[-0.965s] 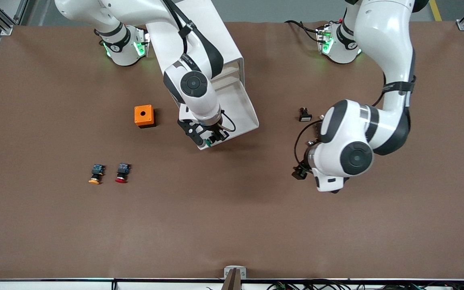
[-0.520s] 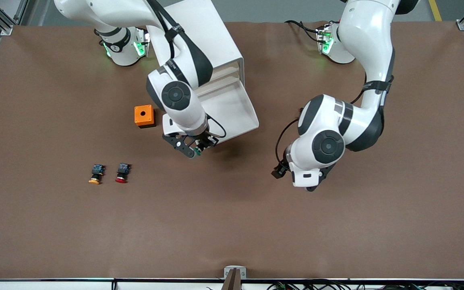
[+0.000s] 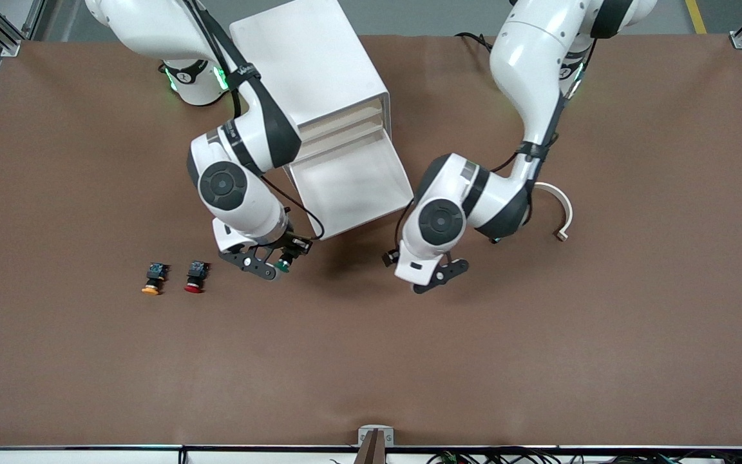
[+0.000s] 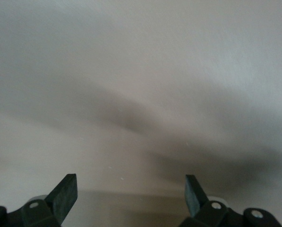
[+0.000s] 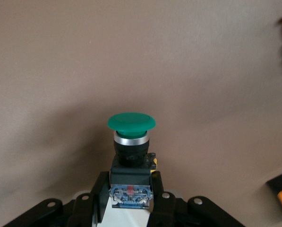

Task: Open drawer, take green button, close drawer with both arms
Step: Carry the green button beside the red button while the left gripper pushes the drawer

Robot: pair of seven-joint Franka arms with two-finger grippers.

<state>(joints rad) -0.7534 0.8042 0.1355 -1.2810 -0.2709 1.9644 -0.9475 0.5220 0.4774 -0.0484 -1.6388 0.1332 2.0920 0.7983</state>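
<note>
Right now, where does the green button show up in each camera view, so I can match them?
Front view: the green button hangs in the right claw over bare table, near the open drawer.
Right wrist view: green button at the middle, cap away from the camera, clamped between the fingers.
Left wrist view: not in it.
Shared landmark: the brown table.

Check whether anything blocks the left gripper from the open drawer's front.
Nothing visible does. The left gripper, open and empty, hangs over bare table beside the open drawer. The right gripper holds the green button clear of it.
</note>
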